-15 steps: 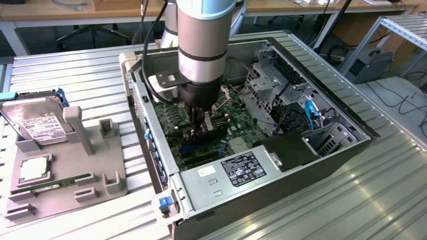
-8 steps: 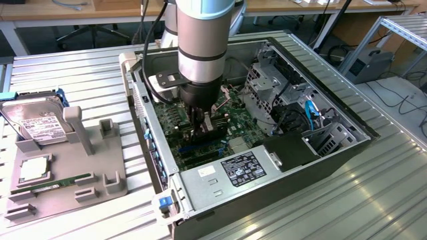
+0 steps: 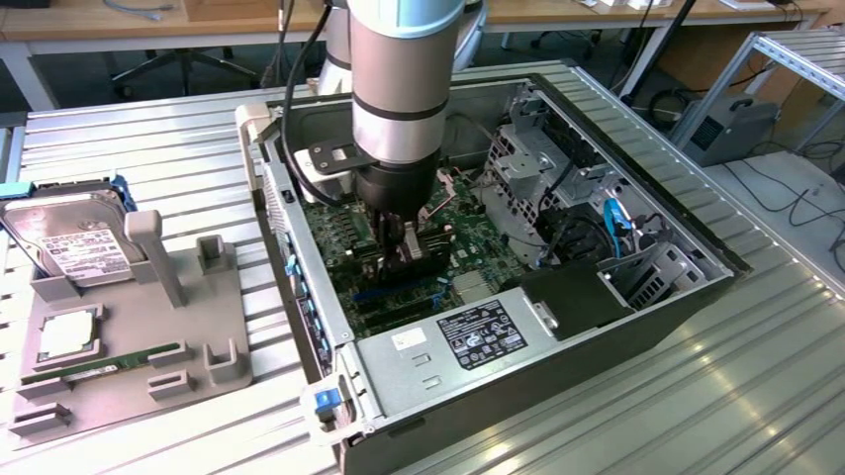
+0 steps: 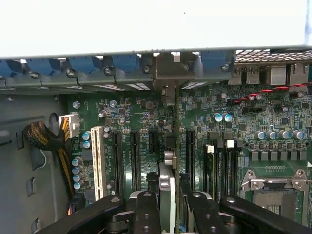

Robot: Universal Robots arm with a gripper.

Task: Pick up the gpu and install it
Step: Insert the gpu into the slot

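Observation:
The gpu (image 4: 166, 183) is a thin black card seen edge-on, standing upright over the green motherboard (image 4: 141, 112) among the black expansion slots (image 4: 135, 156). Its silver bracket end (image 4: 167, 73) sits at the case's rear wall beside the blue slot latches. My gripper (image 4: 168, 207) is shut on the card, with one black finger (image 4: 146, 212) on each side. In the exterior view my gripper (image 3: 407, 259) reaches straight down into the open computer case (image 3: 634, 327), low over the motherboard (image 3: 462, 223). Whether the card sits fully in a slot I cannot tell.
Inside the case are the power supply (image 3: 462, 341), a drive cage (image 3: 528, 168), blue cables (image 3: 614, 223), a white slot (image 4: 97, 161), a cable bundle (image 4: 44, 139) and the CPU socket (image 4: 275, 190). On the exterior view's left, a grey holder (image 3: 172, 287) carries a hard drive (image 3: 73, 242) and green memory stick (image 3: 113, 361).

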